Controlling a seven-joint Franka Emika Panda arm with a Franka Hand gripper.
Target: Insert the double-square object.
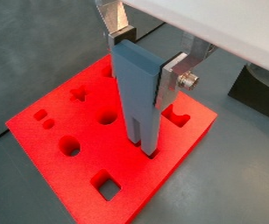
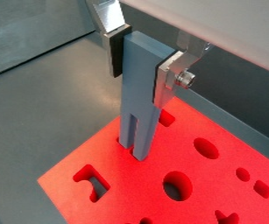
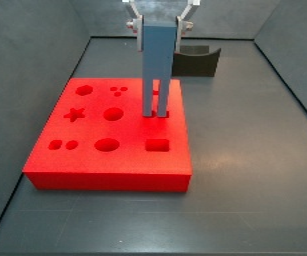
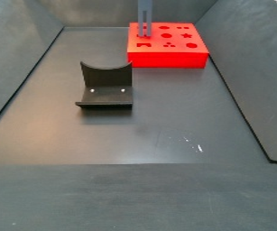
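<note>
The double-square object [image 3: 159, 60] is a tall blue-grey slab with two square prongs, standing upright over the flat red board [image 3: 109, 168]. My gripper [image 3: 160, 16] is shut on its top end, one finger on each side, as both wrist views show [image 1: 148, 59] [image 2: 145, 63]. The slab [image 1: 139, 96] [image 2: 143, 96] points straight down. Its prong tips are at the board's top surface near the far right side [image 1: 54, 131] [image 2: 113, 188]. I cannot tell whether they have entered a hole. In a side view the slab [image 4: 145, 23] stands at the board's [image 4: 165, 56] left part.
The board has a star hole [image 3: 76, 114], round holes [image 3: 105, 145] and a square hole [image 3: 157, 145]. A dark grey block with a curved notch [image 3: 196, 60] [image 4: 105, 86] stands on the grey floor apart from the board. Sloped grey walls enclose the floor.
</note>
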